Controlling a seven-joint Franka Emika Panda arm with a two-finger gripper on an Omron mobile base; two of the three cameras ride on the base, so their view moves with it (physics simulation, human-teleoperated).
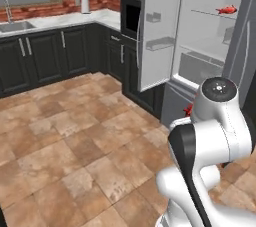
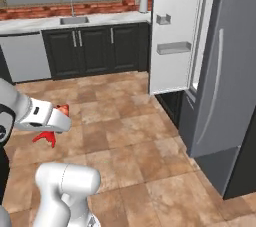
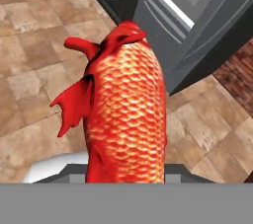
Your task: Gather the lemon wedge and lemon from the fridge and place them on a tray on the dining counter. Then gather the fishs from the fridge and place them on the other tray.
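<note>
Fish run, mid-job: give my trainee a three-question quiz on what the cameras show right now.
1. True or false: the jaws are shut on a fish.
2. Where is the other fish? A) on a fridge shelf B) on the floor C) in the sink
3. Is the fridge door open or closed?

Key: 1 true; 2 A; 3 open.
</note>
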